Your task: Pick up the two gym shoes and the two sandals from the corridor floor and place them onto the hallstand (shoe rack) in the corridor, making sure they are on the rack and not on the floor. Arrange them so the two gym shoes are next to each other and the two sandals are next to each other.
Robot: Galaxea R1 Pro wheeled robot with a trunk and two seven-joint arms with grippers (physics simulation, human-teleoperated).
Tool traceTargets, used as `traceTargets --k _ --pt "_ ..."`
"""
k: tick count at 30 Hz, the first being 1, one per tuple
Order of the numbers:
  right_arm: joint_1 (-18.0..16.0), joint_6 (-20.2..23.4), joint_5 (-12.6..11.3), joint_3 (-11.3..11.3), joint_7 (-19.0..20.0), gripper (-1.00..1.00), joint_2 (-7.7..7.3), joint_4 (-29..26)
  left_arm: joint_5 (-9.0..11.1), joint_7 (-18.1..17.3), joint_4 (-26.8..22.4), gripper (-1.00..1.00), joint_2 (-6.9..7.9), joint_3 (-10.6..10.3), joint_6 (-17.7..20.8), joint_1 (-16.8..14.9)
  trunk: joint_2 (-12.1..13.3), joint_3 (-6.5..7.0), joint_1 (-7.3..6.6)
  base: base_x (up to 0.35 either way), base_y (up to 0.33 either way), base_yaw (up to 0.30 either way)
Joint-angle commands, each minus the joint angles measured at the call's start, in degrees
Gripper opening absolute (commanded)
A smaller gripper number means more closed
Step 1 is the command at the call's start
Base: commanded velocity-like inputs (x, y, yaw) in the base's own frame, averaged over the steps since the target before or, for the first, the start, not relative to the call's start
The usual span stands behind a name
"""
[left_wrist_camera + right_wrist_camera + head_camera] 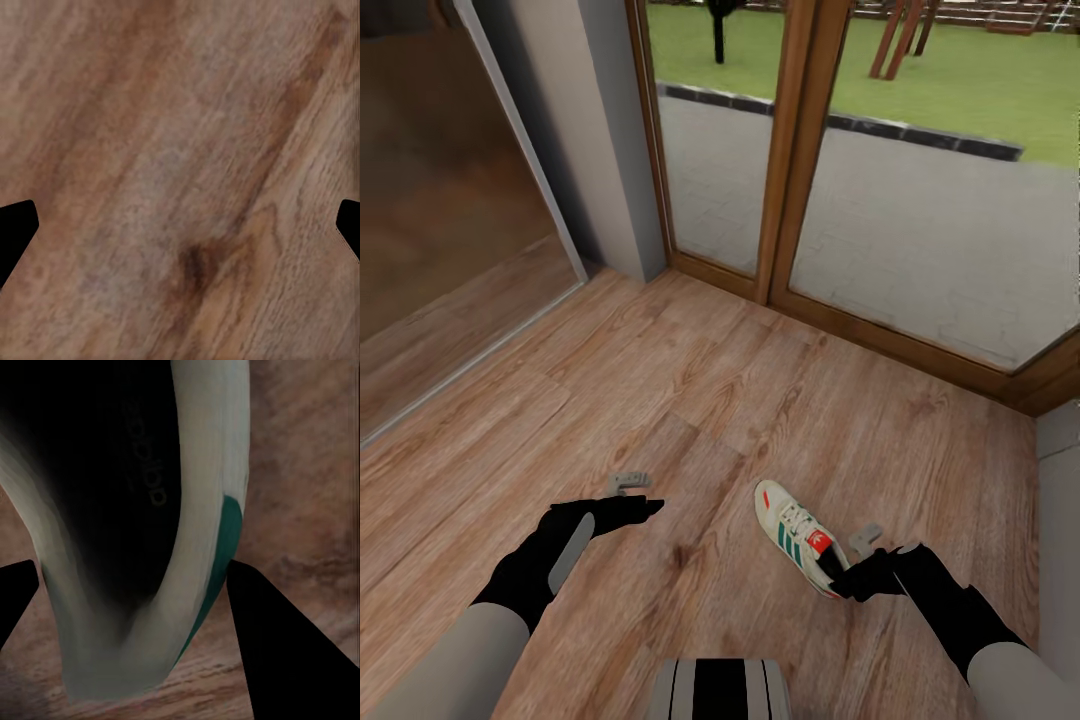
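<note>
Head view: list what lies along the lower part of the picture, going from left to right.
Left hand over the wooden floor → white gym shoe with green stripes → right hand, its fingers at the shoe's heel opening.

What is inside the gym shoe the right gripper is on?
In the right wrist view the gym shoe opening is dark, with faint lettering on the insole. The toe interior is too dark to see. The right gripper straddles its heel rim.

Open wood floor (690, 400) all round gym shoe (797, 535), no clutter nr it. Glass doors (920, 200) block ahead, grey wall (1057, 520) close at right.
</note>
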Motion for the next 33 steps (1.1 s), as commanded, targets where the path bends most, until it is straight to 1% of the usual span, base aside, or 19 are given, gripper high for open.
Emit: traceTargets --k 1,7,10,13,14,15,17,19,22,24,33 --pt "0.01 0.19 0.48 0.11 0.27 -1.00 0.04 -0.14 0.12 -0.02 -0.06 1.00 0.05 -0.11 0.23 -0.02 0.00 0.19 -0.03 0.000 0.000 0.000" --pt "0.01 0.26 0.03 -0.10 0.32 -1.00 0.24 -0.33 0.12 -0.02 -0.06 1.00 0.05 -0.10 0.24 -0.02 0.08 1.52 -0.19 0.000 0.000 0.000" --pt "-0.01 0.27 -0.82 -0.29 0.35 -1.00 0.29 -0.57 0.12 -0.02 -0.06 1.00 0.05 -0.12 0.24 -0.02 0.12 2.18 -0.26 0.000 0.000 0.000" --pt "0.02 0.27 -4.12 -0.49 0.32 -1.00 0.31 -2.65 0.12 -0.02 -0.06 1.00 0.05 -0.13 0.24 -0.02 0.16 2.85 -0.34 0.000 0.000 0.000" --pt "0.01 0.27 -6.32 -0.63 0.29 -1.00 0.32 -3.72 0.12 -0.02 -0.06 1.00 0.05 -0.12 0.23 -0.02 0.17 3.07 -0.37 0.000 0.000 0.000" --pt "0.01 0.27 -7.52 -0.73 0.28 -1.00 0.32 -4.19 0.12 -0.02 -0.06 1.00 0.05 -0.12 0.21 -0.02 0.19 3.29 -0.39 0.000 0.000 0.000" --pt "0.02 0.27 -12.03 -0.99 0.17 -1.00 0.26 -5.57 0.12 -0.02 -0.06 1.00 0.05 -0.11 0.22 -0.02 0.21 3.73 -0.45 0.000 0.000 0.000" --pt "0.01 0.27 -14.56 -1.18 0.14 -1.00 0.24 -6.18 0.12 -0.02 -0.06 1.00 0.05 -0.10 0.21 -0.02 0.24 4.18 -0.50 0.000 0.000 0.000" --pt "0.02 0.25 -15.93 -1.21 0.15 -1.00 0.25 -6.41 0.12 -0.02 -0.06 1.00 0.00 -0.15 0.17 -0.02 0.28 4.84 -0.57 0.000 0.000 0.000" --pt "0.01 0.11 -16.29 -1.21 0.18 -1.00 0.28 -6.43 0.12 -0.02 -0.06 1.00 -0.01 -0.21 0.16 -0.02 0.31 5.28 -0.63 0.000 0.000 0.000" --pt "0.02 -0.32 -16.65 -1.13 0.23 -1.00 0.15 -6.50 0.25 -0.05 -0.06 1.00 -0.20 -0.42 0.07 -0.02 0.43 7.28 -0.86 0.000 0.000 0.000"
